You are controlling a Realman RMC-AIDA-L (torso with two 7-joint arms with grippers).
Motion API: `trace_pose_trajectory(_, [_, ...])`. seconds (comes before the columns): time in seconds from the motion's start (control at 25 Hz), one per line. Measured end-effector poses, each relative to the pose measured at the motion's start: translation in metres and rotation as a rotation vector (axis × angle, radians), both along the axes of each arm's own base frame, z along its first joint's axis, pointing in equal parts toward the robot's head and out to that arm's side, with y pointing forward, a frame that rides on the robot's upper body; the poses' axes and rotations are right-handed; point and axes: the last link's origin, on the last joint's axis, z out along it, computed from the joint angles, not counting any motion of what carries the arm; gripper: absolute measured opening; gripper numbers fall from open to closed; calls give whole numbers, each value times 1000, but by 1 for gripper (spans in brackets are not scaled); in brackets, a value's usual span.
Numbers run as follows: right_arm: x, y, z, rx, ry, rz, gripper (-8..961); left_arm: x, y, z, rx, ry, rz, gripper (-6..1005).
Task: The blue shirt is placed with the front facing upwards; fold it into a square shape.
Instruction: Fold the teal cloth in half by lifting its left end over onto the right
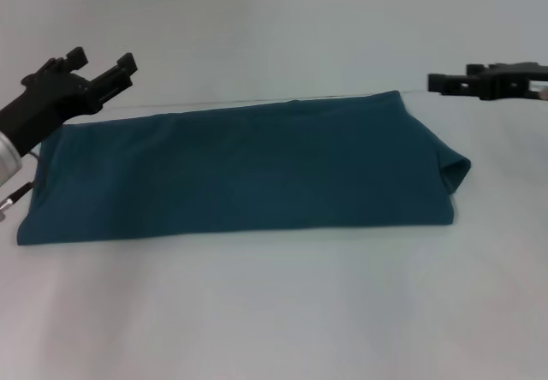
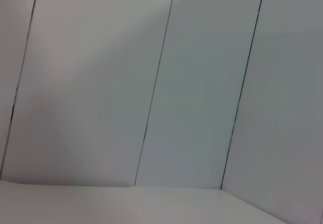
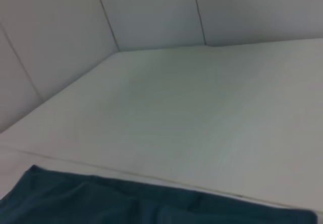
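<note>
The blue shirt (image 1: 244,170) in front of me is a deep, dark teal-blue, one solid colour across all the cloth I can see, with no print or lettering showing on this side. Its folds read only as slightly darker teal shadows. It lies on a table (image 1: 274,311) that is plain pale grey-white with no pattern. My left gripper (image 1: 107,70) is matte black, on an arm that turns silver-grey lower down. My right gripper (image 1: 445,81) is black as well. The wall panels (image 2: 202,82) behind are the same pale grey-white, divided by thin dark seam lines.
</note>
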Motion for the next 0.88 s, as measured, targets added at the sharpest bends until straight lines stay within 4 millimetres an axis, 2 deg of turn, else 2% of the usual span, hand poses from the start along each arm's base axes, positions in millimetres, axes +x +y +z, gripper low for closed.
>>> trace_pose_trajectory(0.28, [17,-34,23,-99,39,-15,931,-10,-8,5,-10,-54,42,888])
trace_pose_trajectory(0.44, [27,-46,28,-99,21,-45,931,-19,-13,4,-21,-71,74,888])
trace_pose_trajectory(0.6, [33,-50,24,-89,15,-53,930,-28,-20,4,-43,-82,100,888])
trace_pose_trajectory(0.88, [34,-55,3,-73,17,-18,929,-41,-24,9,-68,-128,190,888])
